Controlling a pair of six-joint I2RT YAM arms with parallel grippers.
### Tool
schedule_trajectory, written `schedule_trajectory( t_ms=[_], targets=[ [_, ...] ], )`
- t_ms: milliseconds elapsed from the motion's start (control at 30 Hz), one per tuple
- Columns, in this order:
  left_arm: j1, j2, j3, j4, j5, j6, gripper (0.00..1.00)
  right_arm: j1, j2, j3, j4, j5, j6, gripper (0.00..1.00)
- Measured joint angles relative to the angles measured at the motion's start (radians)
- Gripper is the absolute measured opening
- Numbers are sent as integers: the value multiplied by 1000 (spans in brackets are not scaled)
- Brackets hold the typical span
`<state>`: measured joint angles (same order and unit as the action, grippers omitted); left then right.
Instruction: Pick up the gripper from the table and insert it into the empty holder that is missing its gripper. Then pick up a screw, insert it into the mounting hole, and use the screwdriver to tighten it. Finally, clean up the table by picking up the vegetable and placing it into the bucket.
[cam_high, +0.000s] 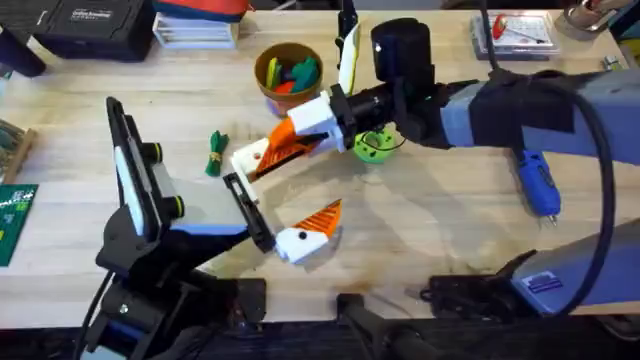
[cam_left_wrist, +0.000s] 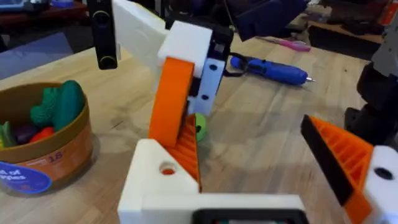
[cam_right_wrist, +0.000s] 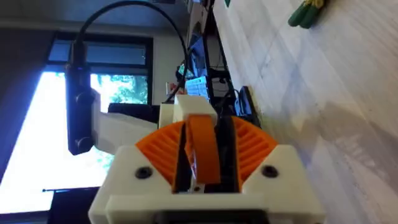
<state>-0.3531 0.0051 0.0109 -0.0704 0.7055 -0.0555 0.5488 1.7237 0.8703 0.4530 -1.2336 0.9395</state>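
- The left pincer (cam_high: 285, 228), low and centre in the overhead frame, stands open; its white-and-orange finger (cam_high: 310, 232) lies low on the desk (cam_high: 420, 230).
- Just above it, at mid-frame, the right pincer (cam_high: 262, 160) is clamped on the gripper (cam_high: 285, 148), held beside the black holder (cam_high: 247, 212).
- The vegetable (cam_high: 216, 153) lies left of centre.
- The bucket (cam_high: 288, 75) stands at upper centre.
- The screwdriver (cam_high: 537, 183) rests at the right.

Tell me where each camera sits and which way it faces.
Overhead: above arm bases, looking down at table; both arms show.
Left wrist: on the left arm, facing bucket and screwdriver; own orange finger shows.
Right wrist: on the right arm, looking along the table; right claw clamps the gripper.
Shared: overhead and right wrist see the vegetable.
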Motion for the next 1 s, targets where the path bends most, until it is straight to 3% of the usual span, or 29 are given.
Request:
schedule_trajectory(
  t_ms=[167,233,367,467,533,700,1000],
  targets=[
    [-11,0,0,-3,51,-1,986,-9,0,0,9,-23,-1,433],
    [-25,0,0,-5,80,-1,986,-11,0,0,11,-34,-3,506],
    [-28,0,0,-7,113,-1,986,-16,0,0,11,-48,-4,560],
    [-28,0,0,-8,121,-1,986,-19,0,0,12,-51,-14,874],
    [-28,0,0,-8,123,-1,986,-23,0,0,11,-51,-25,980],
    [-28,0,0,-8,131,-1,986,-59,0,0,12,-28,-64,992],
    [-28,0,0,-9,137,-1,986,-215,0,9,-8,140,-166,992]
  ],
)
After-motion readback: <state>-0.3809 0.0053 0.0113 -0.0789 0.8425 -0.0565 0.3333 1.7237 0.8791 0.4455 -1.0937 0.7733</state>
